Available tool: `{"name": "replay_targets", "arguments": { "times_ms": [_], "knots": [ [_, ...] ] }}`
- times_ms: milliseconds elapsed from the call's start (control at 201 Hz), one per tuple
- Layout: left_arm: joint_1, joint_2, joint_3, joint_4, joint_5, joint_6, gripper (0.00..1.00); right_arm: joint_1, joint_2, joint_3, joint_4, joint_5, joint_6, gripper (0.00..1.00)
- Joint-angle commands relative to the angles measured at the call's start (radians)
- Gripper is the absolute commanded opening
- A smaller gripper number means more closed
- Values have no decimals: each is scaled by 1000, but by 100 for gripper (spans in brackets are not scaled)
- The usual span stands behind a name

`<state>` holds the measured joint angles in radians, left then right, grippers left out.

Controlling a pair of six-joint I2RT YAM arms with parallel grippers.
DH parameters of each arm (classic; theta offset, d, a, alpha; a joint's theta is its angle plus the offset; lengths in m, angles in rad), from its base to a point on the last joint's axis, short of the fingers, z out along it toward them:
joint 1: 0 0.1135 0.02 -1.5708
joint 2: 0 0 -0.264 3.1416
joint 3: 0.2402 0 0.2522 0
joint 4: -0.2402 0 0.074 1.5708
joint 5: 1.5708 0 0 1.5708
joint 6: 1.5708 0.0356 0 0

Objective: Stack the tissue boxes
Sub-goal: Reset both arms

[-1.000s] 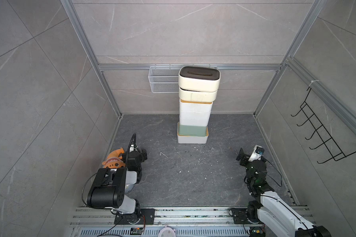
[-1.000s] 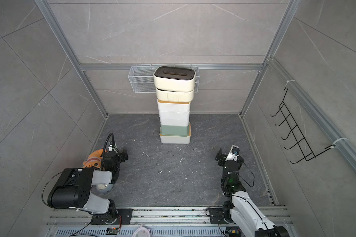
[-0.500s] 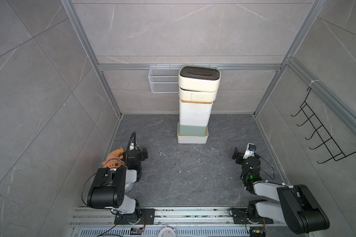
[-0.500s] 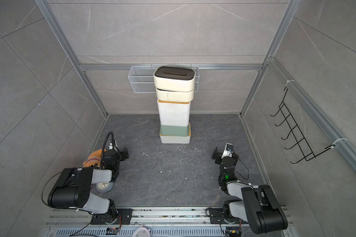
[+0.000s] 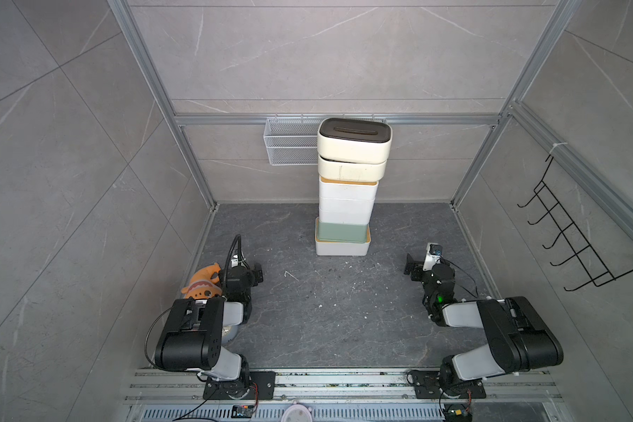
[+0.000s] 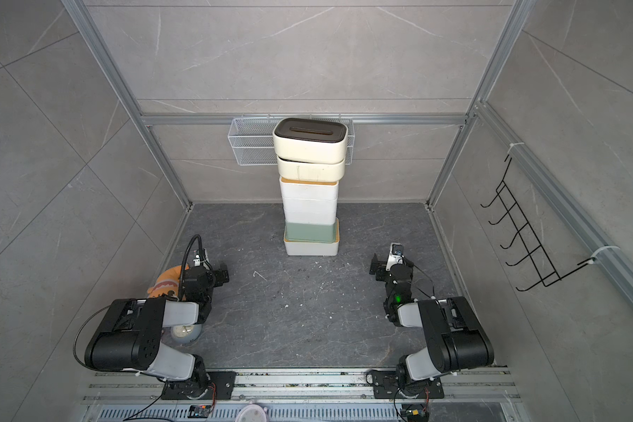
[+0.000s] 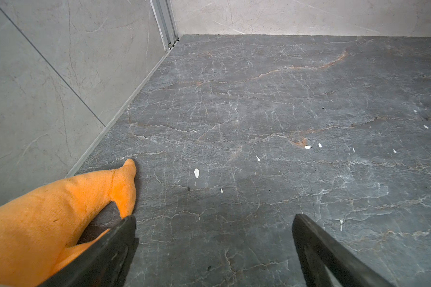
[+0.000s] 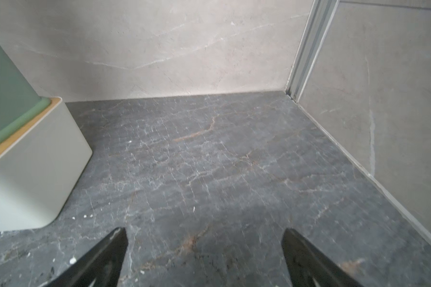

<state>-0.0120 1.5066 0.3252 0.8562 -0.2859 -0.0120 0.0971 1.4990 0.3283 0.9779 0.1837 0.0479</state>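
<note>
STACKED: The tissue boxes stood in one tall column on the dark stone floor, well ahead of both claws and roughly midway between them, as both top views showed. A cream box with a dark brown lid capped the column, sitting slightly askew on a second cream box. Below came white boxes, their number hard to make out from above. Under them a sage green box rested on a white box with a bamboo lid at the base.

The left claw hung low over the floor, its jaws spread wide with nothing between them. An orange plush toy lay just beside its outer finger. The right claw was likewise wide open and empty, with the foot of the stack ahead of it and off toward the left claw's side. A white wire basket hung on the back wall behind the column, far ahead of both claws.
</note>
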Motion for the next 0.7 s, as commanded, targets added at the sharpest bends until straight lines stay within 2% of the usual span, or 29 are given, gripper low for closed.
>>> {"name": "replay_targets", "arguments": {
  "times_ms": [0, 698],
  "knots": [
    [5, -6, 18, 27, 4, -16, 100, -28, 9, 26, -100, -48, -1, 100],
    [4, -6, 18, 27, 4, -14, 100, -34, 4, 24, -101, -55, -5, 100]
  ]
}}
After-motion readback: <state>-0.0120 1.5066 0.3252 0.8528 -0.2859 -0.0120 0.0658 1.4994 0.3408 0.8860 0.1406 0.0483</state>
